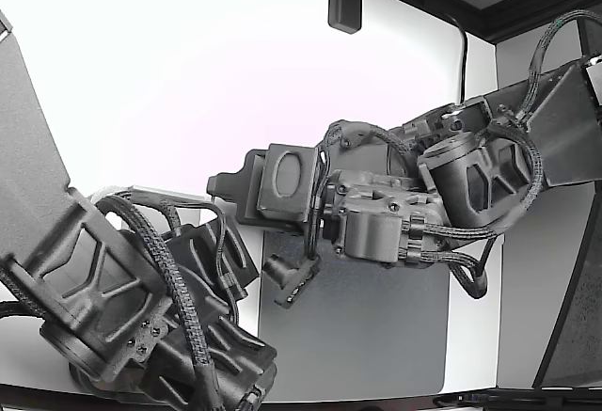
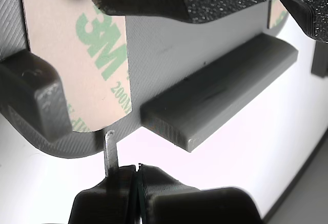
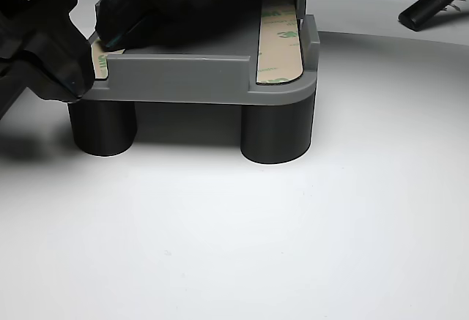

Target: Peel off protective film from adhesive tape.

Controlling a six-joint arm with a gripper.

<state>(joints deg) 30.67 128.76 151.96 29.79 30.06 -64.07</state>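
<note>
A grey plastic part (image 2: 169, 55) carries a pinkish tape strip with green 3M print, its protective film (image 2: 97, 55) still lying flat. My gripper (image 2: 137, 171) sits just off the part's rounded edge with its jaws pressed together. A thin pale tip on one gripper finger points towards the film's lower edge. In the other view the same part (image 3: 190, 78) rests on two black cylinders, a second filmed strip (image 3: 280, 45) lies at its right end, and black gripper bodies (image 3: 117, 20) cover the left strip (image 3: 100, 61). The exterior view shows only the arms.
A raised grey bar (image 2: 225, 93) on the part lies close to the fingertips. A second black arm (image 1: 122, 279) fills the exterior view's lower left, over a grey mat (image 1: 367, 326). Peeled scraps and a dark rod (image 3: 432, 1) lie at the far right of the other view.
</note>
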